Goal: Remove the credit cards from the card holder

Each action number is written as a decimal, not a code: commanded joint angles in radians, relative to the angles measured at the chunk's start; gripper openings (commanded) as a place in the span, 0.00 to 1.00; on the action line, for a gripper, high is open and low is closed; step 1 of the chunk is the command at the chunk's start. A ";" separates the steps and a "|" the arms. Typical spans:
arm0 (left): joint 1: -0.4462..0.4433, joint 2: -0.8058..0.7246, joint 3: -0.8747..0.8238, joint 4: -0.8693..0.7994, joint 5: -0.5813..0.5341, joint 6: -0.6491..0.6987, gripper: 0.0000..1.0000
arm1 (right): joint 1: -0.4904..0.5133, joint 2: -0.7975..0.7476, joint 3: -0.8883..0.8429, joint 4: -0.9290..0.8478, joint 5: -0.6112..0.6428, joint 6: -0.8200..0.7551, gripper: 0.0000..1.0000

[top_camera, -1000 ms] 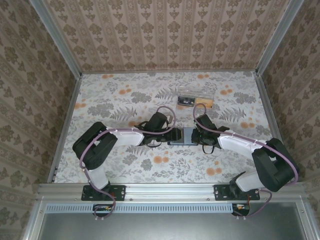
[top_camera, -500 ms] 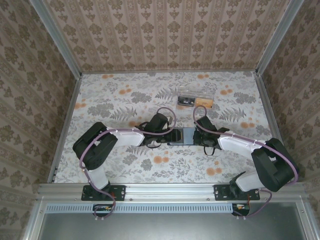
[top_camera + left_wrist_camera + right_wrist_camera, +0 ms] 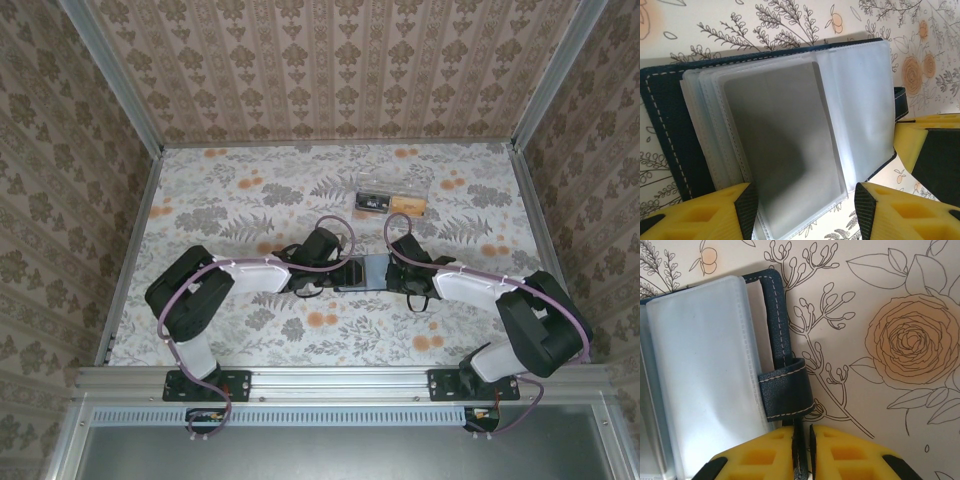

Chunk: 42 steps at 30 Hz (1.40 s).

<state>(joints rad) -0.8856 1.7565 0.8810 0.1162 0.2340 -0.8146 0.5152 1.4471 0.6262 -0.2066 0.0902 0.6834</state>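
The card holder (image 3: 366,272) was found lying open on the floral table (image 3: 230,200), near its middle, between the two arms. Clear plastic sleeves (image 3: 790,140) were seen fanned over its navy cover. The right pincer (image 3: 801,442) was noted at the card holder's edge just below the small dark tab (image 3: 785,395), the cover's edge being between its yellow fingers. The left pincer (image 3: 805,207) was held over the sleeves at the opposite side, its fingers apart and nothing gripped between them. A clear plastic box (image 3: 392,200) was recorded farther back on the table, well apart from the card holder.
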 commanded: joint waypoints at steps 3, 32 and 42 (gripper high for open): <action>-0.009 -0.026 0.015 -0.079 -0.044 0.016 0.57 | 0.005 0.017 -0.014 -0.002 -0.018 -0.004 0.19; -0.023 -0.011 0.034 -0.056 -0.013 0.023 0.54 | 0.005 0.039 -0.018 0.015 -0.034 0.001 0.19; -0.030 -0.005 0.049 -0.043 0.011 0.038 0.55 | 0.005 0.039 -0.016 0.015 -0.037 0.004 0.19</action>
<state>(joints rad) -0.9092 1.7370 0.8936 0.0566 0.2245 -0.8059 0.5152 1.4597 0.6258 -0.1829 0.0715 0.6834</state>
